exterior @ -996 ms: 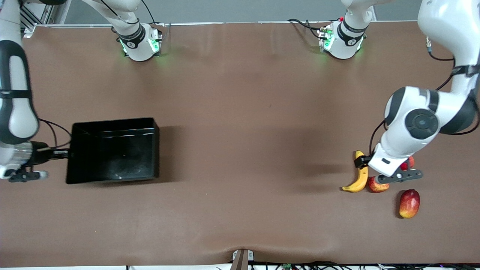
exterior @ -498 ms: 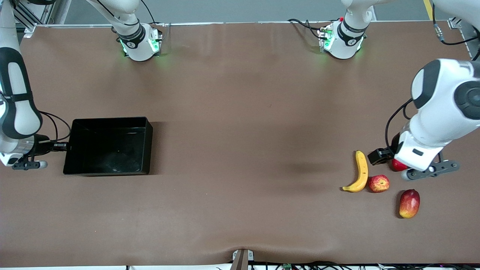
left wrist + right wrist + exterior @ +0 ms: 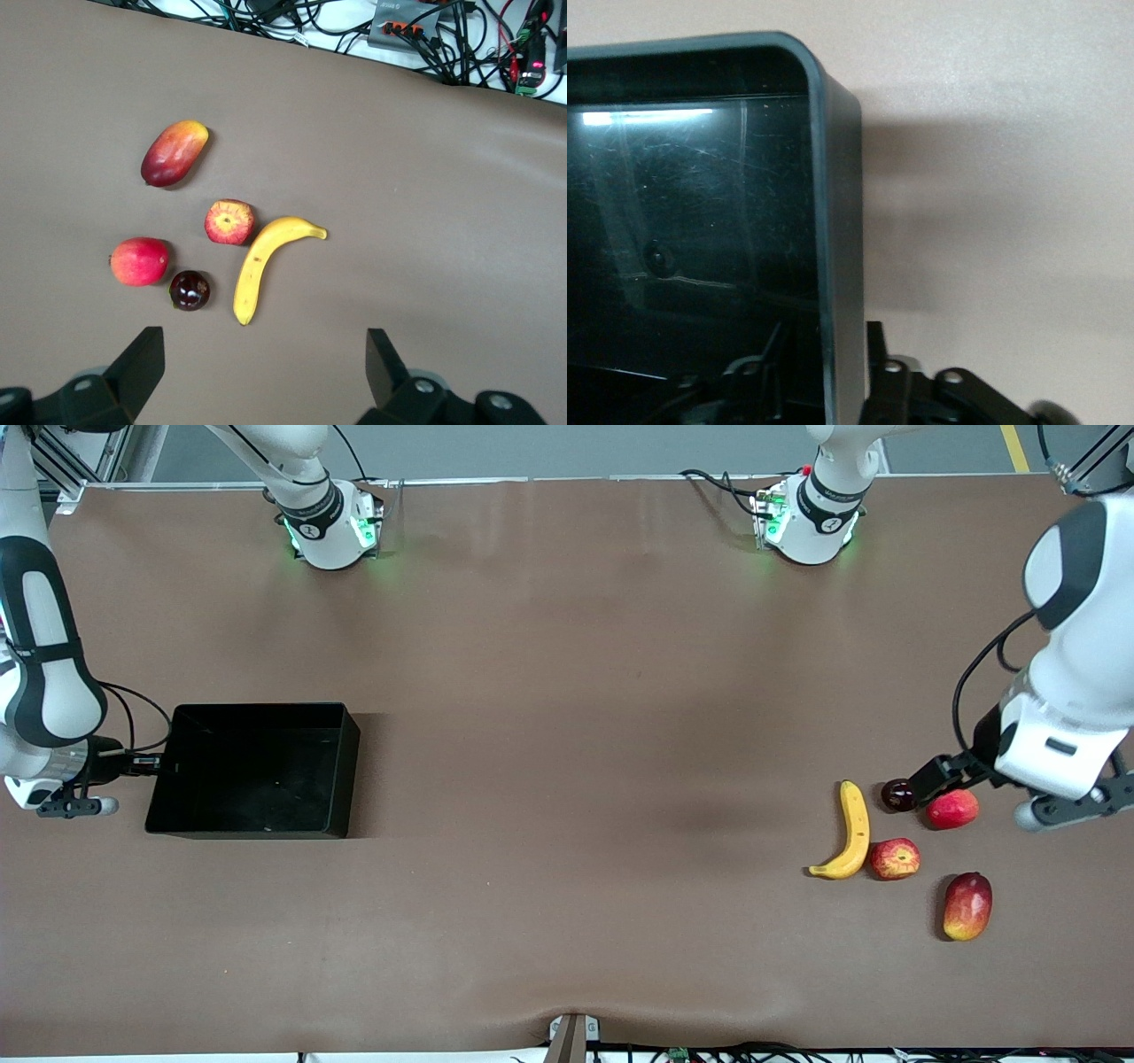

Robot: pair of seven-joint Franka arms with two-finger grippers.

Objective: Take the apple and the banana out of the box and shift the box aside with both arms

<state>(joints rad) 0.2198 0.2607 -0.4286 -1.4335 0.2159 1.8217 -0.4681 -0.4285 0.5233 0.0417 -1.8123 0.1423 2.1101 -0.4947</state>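
The black tray (image 3: 252, 771) rests on the table toward the right arm's end. My right gripper (image 3: 146, 763) is opening on the tray's end wall (image 3: 833, 221), one finger inside and one outside. The yellow banana (image 3: 852, 831) and the streaked red apple (image 3: 894, 858) lie side by side on the table toward the left arm's end. Both show in the left wrist view, the banana (image 3: 266, 266) and the apple (image 3: 229, 221). My left gripper (image 3: 961, 771) is open and empty in the air beside the fruits, its dark fingertips (image 3: 142, 363) spread wide.
A red-yellow mango (image 3: 967, 905) lies nearer the front camera than the apple. A plain red fruit (image 3: 952, 809) and a small dark purple fruit (image 3: 897, 794) lie just under the left gripper. The brown table's middle (image 3: 567, 779) is bare.
The tray has shifted toward the right arm's end and come down flat. My left gripper has moved off the apple toward the table's end, uncovering the red and purple fruits.
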